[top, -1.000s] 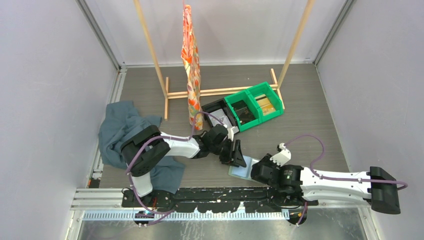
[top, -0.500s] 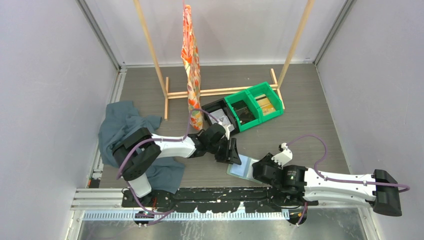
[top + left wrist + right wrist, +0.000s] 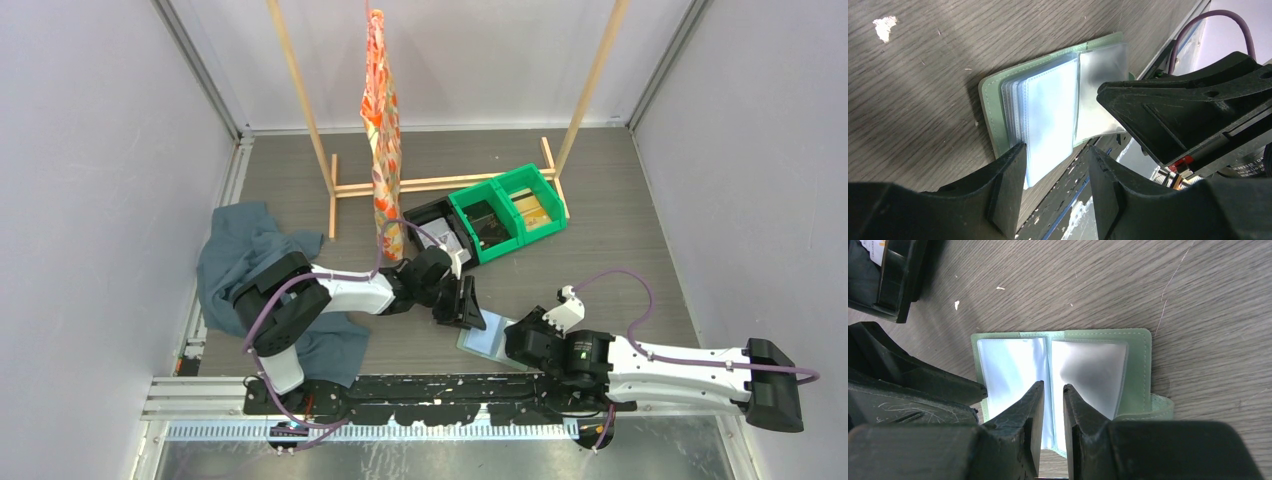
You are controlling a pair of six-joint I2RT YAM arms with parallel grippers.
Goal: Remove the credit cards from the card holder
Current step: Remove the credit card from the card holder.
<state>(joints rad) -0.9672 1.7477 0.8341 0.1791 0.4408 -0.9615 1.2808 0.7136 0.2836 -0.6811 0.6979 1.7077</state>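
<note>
Sage-green card holder [image 3: 1137, 371] open flat on grey wood-grain table [image 3: 1148, 285] near front edge, glossy clear sleeves [image 3: 1048, 110] fanned (layers seen only from left wrist), left gripper [image 3: 1058, 150] released astride sleeve corner, right gripper [image 3: 1053, 387] at narrow gap over fold, grasp impossible to tell.

a grey wood-grain table [image 3: 620, 230] carries everything. a dark teal cloth [image 3: 235, 255] lies crumpled at its left side. toward the back stands a wooden rack [image 3: 420, 184] with two slanting uprights, and an orange floral fabric [image 3: 381, 130] hangs from it down to the tabletop. just right of the fabric's lower end sits a black tray [image 3: 435, 222], touching a green plastic bin [image 3: 510, 210] with two compartments: something dark in the left one, something yellowish in the right. a pale fleck [image 3: 885, 26] marks the table surface.
</note>
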